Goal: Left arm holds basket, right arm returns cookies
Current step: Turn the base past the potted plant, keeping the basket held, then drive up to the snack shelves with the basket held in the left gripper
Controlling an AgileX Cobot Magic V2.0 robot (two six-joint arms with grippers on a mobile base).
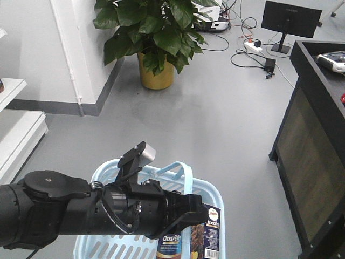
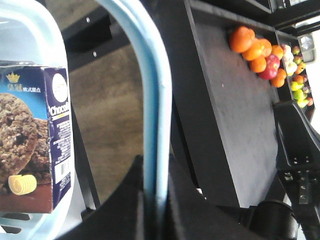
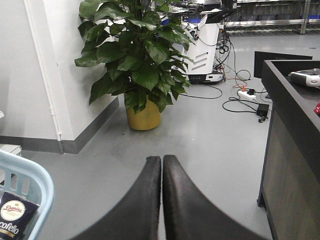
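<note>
The light-blue basket [image 1: 213, 191] hangs at the bottom of the front view, above the grey floor. My bulky black left arm [image 1: 59, 208] reaches across it, and the left gripper [image 2: 161, 167] is shut on the looped basket handle [image 2: 152, 75]. The navy Chocofello cookies box [image 1: 207, 232] stands inside the basket [image 2: 30, 30], its cookie picture facing the left wrist view [image 2: 35, 145]. My right gripper [image 3: 161, 161] is shut with nothing between its fingers, out over the floor to the right of the basket rim [image 3: 35, 182] and the cookies [image 3: 12, 217].
A black counter [image 1: 318, 140] stands on the right, and its shelf holds oranges and other fruit [image 2: 260, 47]. A potted plant [image 1: 156, 38] stands by the white wall. White shelves [image 1: 16, 127] are at the left; a monitor [image 1: 291, 19] and cables lie behind.
</note>
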